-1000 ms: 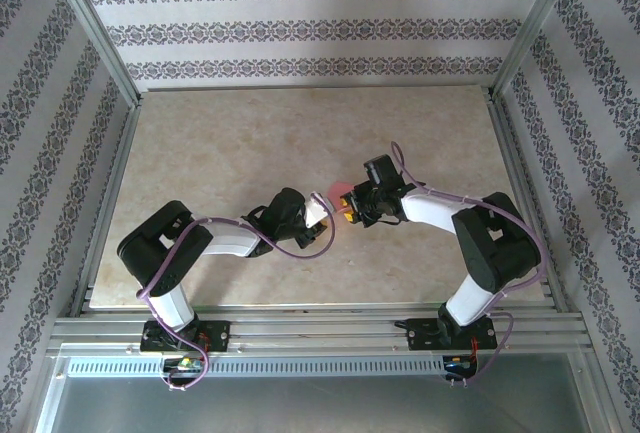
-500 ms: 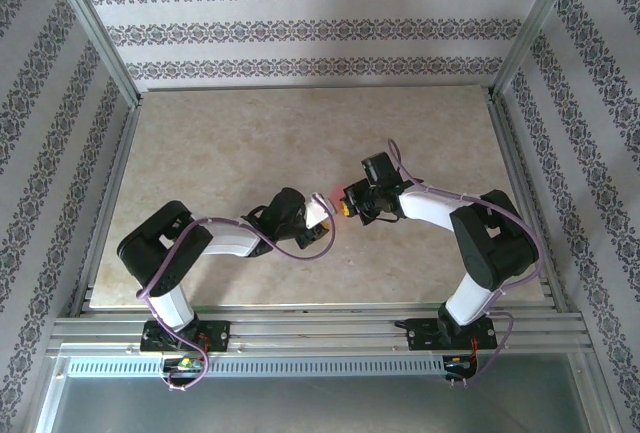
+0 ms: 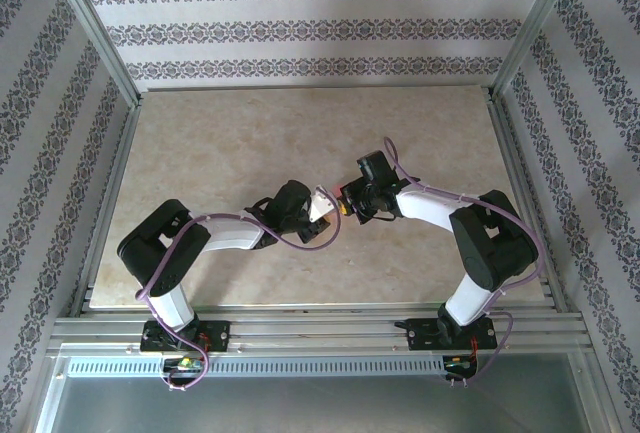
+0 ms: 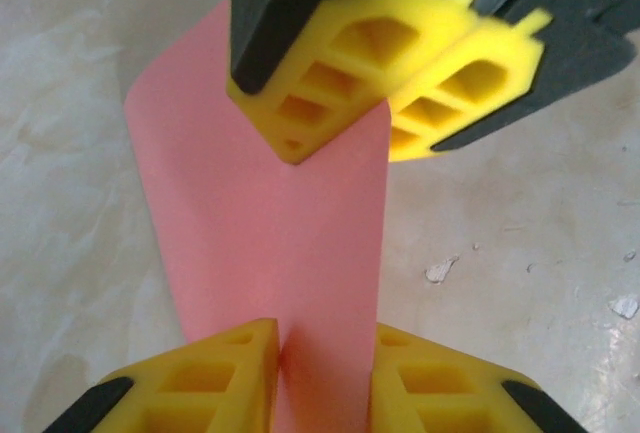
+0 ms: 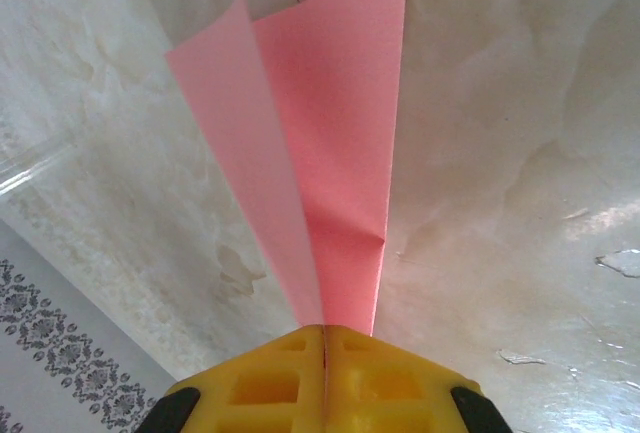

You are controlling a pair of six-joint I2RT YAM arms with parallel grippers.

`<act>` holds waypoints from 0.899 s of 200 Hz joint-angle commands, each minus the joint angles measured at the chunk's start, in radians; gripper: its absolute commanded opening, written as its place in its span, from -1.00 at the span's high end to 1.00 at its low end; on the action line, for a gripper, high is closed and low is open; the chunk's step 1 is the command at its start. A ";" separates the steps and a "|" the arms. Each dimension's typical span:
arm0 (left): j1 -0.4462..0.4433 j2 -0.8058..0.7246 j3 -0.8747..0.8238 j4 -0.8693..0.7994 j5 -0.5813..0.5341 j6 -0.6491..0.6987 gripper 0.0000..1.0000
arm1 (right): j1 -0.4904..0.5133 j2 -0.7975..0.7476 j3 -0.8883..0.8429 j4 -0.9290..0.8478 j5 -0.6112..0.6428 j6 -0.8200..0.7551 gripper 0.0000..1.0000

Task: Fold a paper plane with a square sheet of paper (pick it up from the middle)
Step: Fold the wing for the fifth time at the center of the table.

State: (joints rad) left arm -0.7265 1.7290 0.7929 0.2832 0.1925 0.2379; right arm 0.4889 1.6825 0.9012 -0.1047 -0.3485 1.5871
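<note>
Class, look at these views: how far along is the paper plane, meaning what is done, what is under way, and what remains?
Done: the pink paper is folded lengthwise, showing layered flaps and a crease. In hand: the right gripper is shut on one end, and the left gripper has its fingers apart around the other end. Left: no finished dart shows, so further folds probably remain.

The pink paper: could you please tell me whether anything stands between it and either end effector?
Nothing visible. The right end effector is shut on one end of the paper; its other end lies between the left end effector's parted fingers.
</note>
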 commanded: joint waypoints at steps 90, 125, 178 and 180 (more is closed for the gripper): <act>-0.002 0.022 0.027 -0.060 0.003 -0.049 0.87 | -0.054 -0.098 -0.008 -0.066 0.084 -0.121 -0.12; -0.002 0.019 0.036 -0.074 0.014 -0.111 0.88 | -0.129 -0.208 -0.052 -0.104 0.184 -0.287 -0.34; -0.002 0.017 0.006 0.000 0.016 -0.214 0.81 | -0.158 -0.321 -0.126 -0.124 0.280 -0.390 -0.37; -0.002 0.018 0.004 0.005 0.014 -0.218 0.81 | -0.158 -0.323 -0.128 -0.124 0.283 -0.392 -0.37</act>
State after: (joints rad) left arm -0.7265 1.7401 0.8062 0.2462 0.2028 0.1017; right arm 0.3359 1.3945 0.8066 -0.1856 -0.1452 1.2736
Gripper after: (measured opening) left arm 0.095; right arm 0.686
